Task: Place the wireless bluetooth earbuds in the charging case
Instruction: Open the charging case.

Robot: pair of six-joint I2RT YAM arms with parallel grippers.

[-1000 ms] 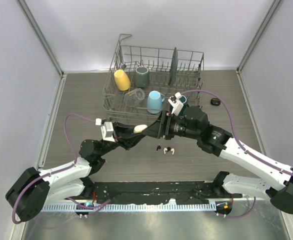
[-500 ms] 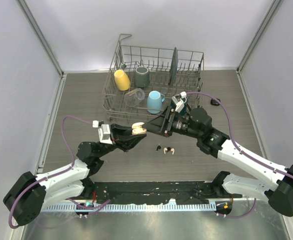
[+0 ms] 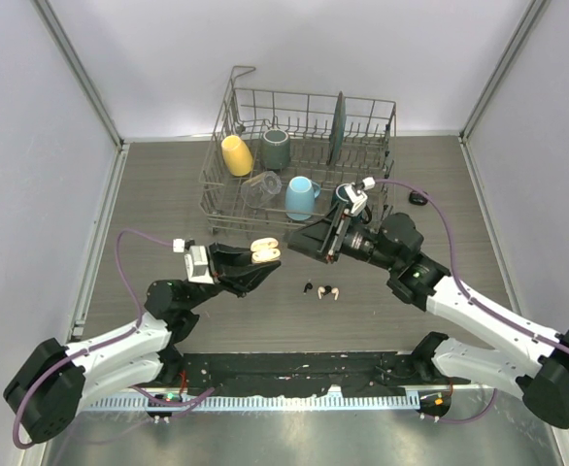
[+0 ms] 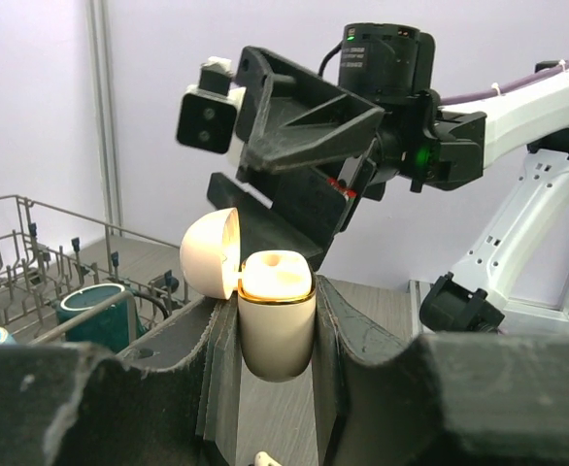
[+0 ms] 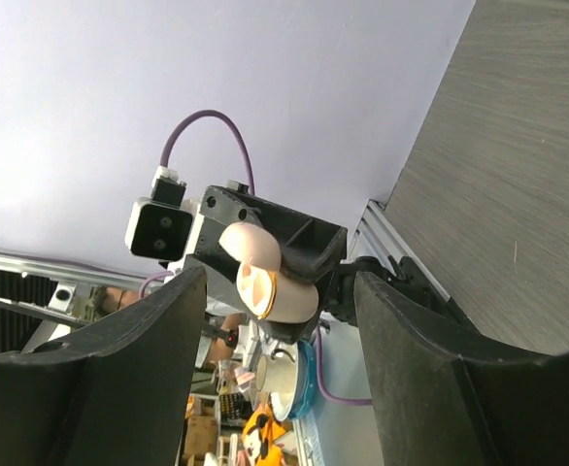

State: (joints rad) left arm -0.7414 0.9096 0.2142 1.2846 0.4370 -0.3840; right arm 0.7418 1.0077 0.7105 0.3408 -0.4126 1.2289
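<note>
Looming dish rack (image 3: 309, 97) beyond charging case (image 3: 265, 251)

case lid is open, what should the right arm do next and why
Probably lower the right gripper to the table and pick up the cream-white earbud. Its jaws stand open and empty, the left gripper holds the case upright with its lid open, and that earbud and a black earbud lie loose on the table nearby.

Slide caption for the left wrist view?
Left hand holds the cream charging case, lid open, facing the open right hand.
</note>
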